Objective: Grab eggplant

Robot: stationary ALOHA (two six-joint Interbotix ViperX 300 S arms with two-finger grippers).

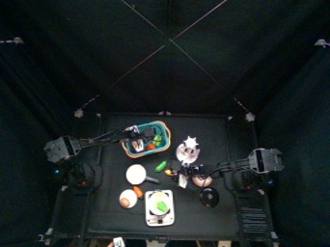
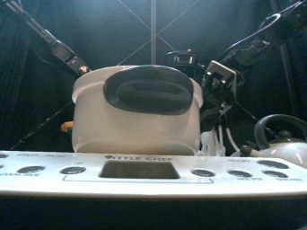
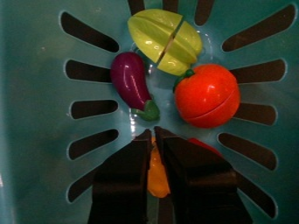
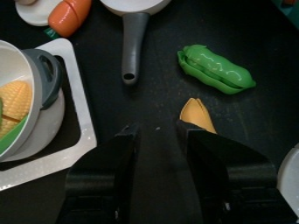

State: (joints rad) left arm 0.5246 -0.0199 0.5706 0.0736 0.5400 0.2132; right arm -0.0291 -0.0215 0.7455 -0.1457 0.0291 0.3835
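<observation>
The purple eggplant (image 3: pixel 128 79) with its green stem lies on the floor of the teal slotted basket (image 3: pixel 47 105), beside a yellow-green fruit (image 3: pixel 163 39) and a red tomato (image 3: pixel 208 94). My left gripper (image 3: pixel 152 133) hangs over the basket just short of the eggplant's stem end, not touching it. An orange piece (image 3: pixel 156 171) shows right at the gripper, and I cannot tell whether it is held. In the top view the basket (image 1: pixel 129 145) sits at the table's back left. My right gripper (image 4: pixel 158 127) is open over bare table, holding nothing.
By the right gripper lie a yellow-orange wedge (image 4: pixel 197 114), a green pea pod (image 4: pixel 216 68) and a grey pan handle (image 4: pixel 133 48). A white pot with corn (image 4: pixel 24 96) stands beside them. The front view is filled by a white pot (image 2: pixel 135 103), a toy stove (image 2: pixel 153 166) and a kettle (image 2: pixel 282 135).
</observation>
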